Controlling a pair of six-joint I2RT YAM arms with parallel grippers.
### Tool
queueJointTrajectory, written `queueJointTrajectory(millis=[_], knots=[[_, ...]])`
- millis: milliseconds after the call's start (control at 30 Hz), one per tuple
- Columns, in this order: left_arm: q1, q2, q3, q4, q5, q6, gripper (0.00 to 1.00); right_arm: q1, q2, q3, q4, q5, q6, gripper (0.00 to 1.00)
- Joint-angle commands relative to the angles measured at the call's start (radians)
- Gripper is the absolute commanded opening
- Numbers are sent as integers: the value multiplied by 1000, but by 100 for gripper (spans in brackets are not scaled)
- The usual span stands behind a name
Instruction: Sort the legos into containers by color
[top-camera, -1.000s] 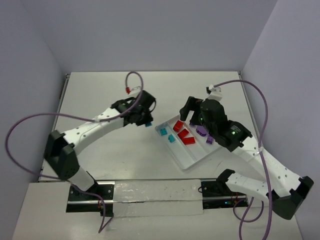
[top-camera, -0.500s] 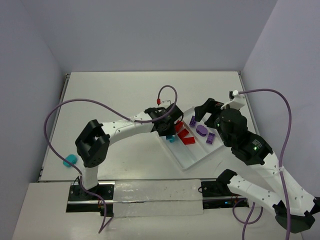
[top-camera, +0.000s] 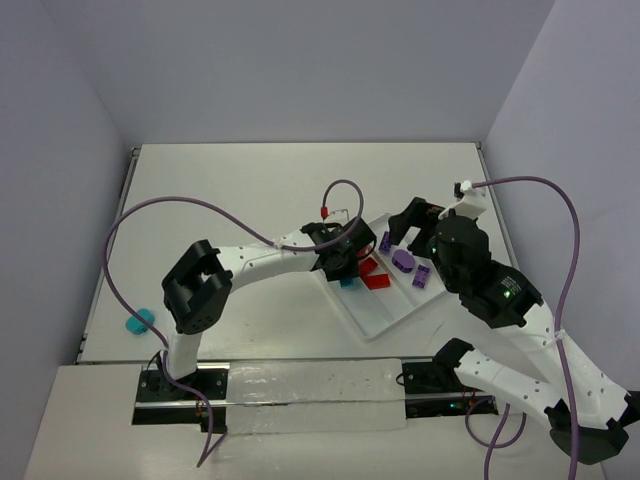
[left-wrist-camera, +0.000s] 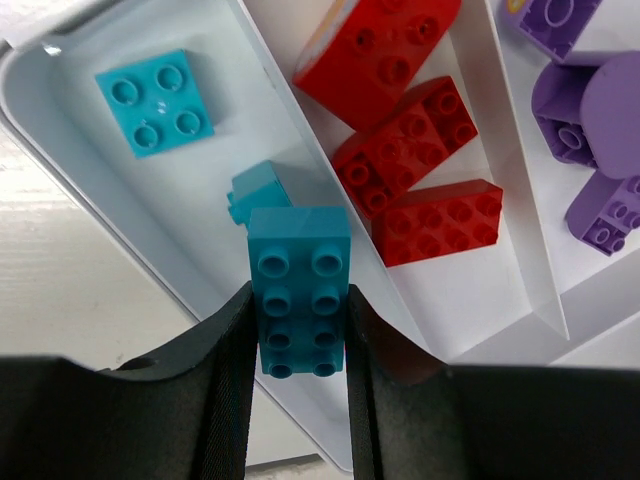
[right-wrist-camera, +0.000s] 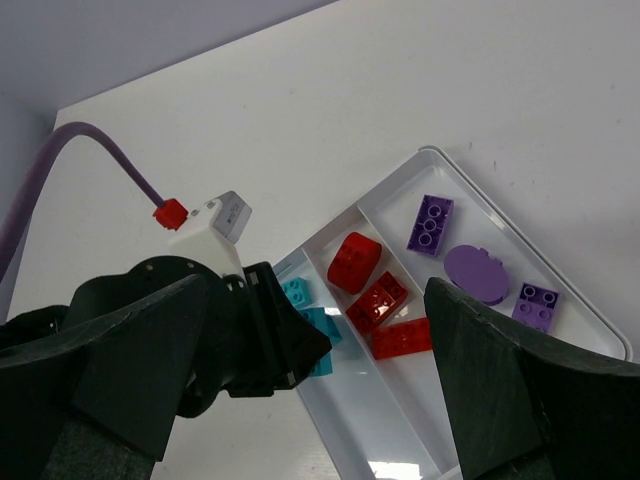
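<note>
My left gripper (left-wrist-camera: 298, 294) is shut on a teal two-by-four brick (left-wrist-camera: 300, 250) and holds it over the left compartment of the white tray (left-wrist-camera: 60, 140). That compartment holds a teal square brick (left-wrist-camera: 155, 100) and another teal piece (left-wrist-camera: 262, 185). The middle compartment holds three red bricks (left-wrist-camera: 405, 140). The right one holds purple bricks (left-wrist-camera: 590, 105). In the top view the left gripper (top-camera: 347, 266) is over the tray's (top-camera: 375, 320) far left end. My right gripper (right-wrist-camera: 320, 400) is open wide and empty above the tray (right-wrist-camera: 400, 420), at its far right side in the top view (top-camera: 412, 225).
A teal rounded piece (top-camera: 140, 321) lies on the table far left, near the front edge, well away from the tray. The left arm's purple cable (top-camera: 340, 185) loops over the table behind the tray. Grey walls enclose the table on three sides.
</note>
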Motion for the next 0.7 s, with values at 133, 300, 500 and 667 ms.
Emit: queueJointTrajectory(millis=[133,300,500,667], knots=[[-45,3,36,33,-27,-54,3,-3,-28,30,-4,47,6,96],[-52,-2,23,35,-40,-63,14,-3,-26,28,-6,42,9,96],[-58,-21,15,34,-64,-50,56,-3,-18,21,-3,40,11,96],[-60,-66,-13,43,-72,-34,86,-3,-8,29,-1,38,13,97]])
